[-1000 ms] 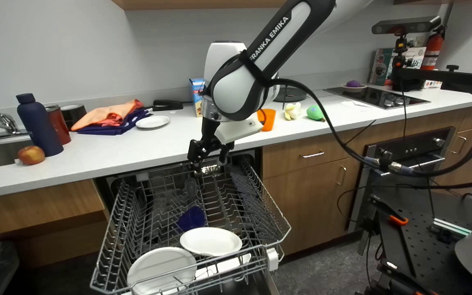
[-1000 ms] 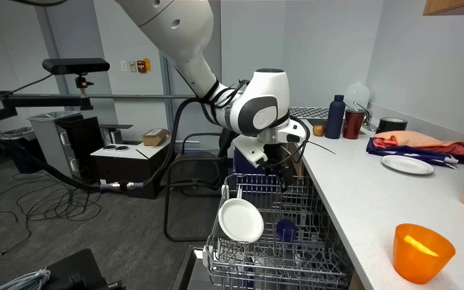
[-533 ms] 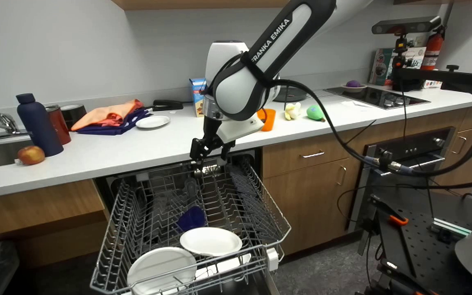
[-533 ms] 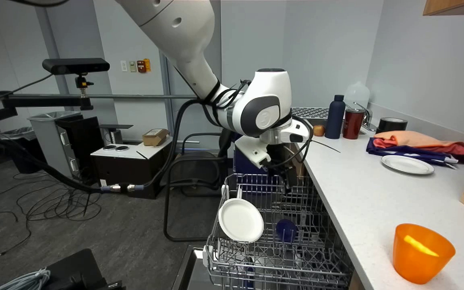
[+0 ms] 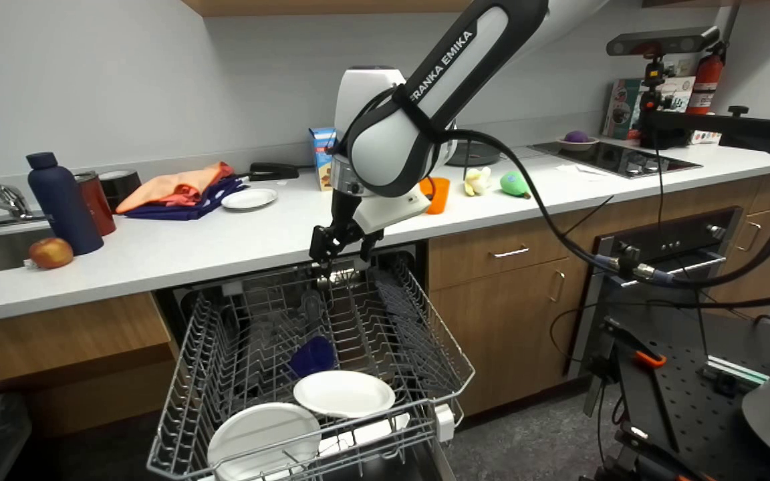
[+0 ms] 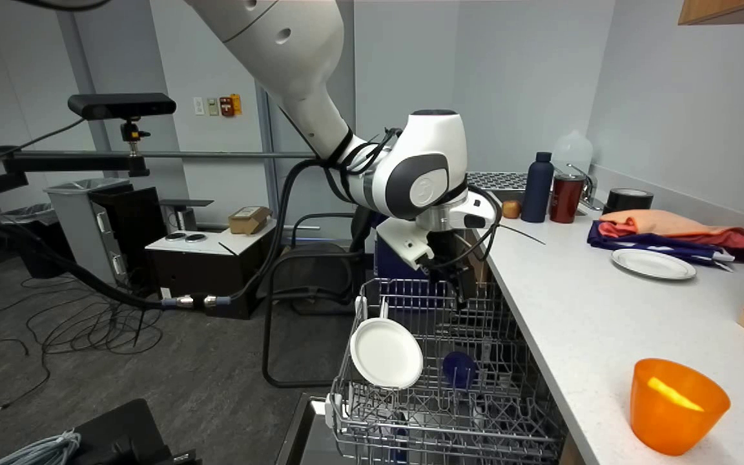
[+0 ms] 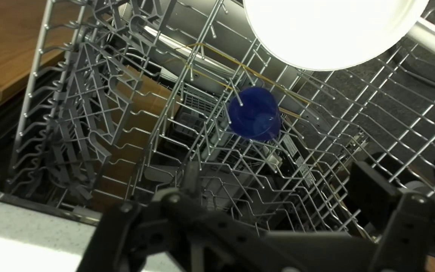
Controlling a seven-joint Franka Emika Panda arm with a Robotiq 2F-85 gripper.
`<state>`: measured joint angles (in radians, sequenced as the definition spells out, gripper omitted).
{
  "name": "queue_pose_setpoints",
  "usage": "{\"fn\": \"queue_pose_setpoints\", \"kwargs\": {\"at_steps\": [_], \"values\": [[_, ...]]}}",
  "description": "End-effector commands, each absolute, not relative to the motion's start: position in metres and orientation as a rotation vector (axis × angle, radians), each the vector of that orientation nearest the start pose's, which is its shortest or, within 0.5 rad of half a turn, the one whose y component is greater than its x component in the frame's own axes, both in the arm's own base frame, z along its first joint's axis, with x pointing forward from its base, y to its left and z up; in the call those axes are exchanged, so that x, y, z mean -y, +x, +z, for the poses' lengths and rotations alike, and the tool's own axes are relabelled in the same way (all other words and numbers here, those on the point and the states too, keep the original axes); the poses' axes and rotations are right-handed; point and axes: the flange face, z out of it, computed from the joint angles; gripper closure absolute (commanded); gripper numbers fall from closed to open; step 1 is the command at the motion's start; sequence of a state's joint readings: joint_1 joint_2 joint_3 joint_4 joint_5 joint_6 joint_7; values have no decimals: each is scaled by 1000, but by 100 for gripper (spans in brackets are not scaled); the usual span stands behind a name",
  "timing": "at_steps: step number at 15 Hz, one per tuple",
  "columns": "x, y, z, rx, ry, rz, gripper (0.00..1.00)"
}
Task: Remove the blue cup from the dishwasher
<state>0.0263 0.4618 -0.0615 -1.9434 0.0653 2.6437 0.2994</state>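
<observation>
Gripper (image 7: 281, 181) hangs over the dishwasher rack (image 5: 408, 327) near the edge of the countertop (image 6: 578, 323), fingers spread wide; blue cup (image 7: 254, 113) sits in the rack, well apart from the gripper, near a white plate (image 5: 343, 393); orange cup (image 6: 675, 413) on the countertop.

Blue cup (image 7: 254, 113): smooth, glossy, plastic in look. Dishwasher rack (image 5: 365, 334): metal wire with a dull shine. White plates (image 5: 345, 394): smooth. Surface (image 7: 32, 226): matt, finely speckled; below its front edge, cabinets (image 5: 492, 321) in smooth wood grain. Toward its back edge, cloths (image 5: 178, 188) in creased fabric. Orange cup (image 6: 675, 413): smooth, plastic in look. Tall bottle (image 5: 64, 204): matt. Tap (image 5: 14, 204): polished metal. End effector (image 7: 281, 183): largely matt.
</observation>
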Motion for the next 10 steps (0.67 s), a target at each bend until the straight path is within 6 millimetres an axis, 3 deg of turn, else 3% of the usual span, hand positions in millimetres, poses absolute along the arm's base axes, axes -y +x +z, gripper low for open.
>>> {"fn": "queue_pose_setpoints", "kwargs": {"at_steps": [1,10], "values": [[22,644,268,-578,-3022,-364,0],[20,643,267,-565,-3015,-325,0]]}}
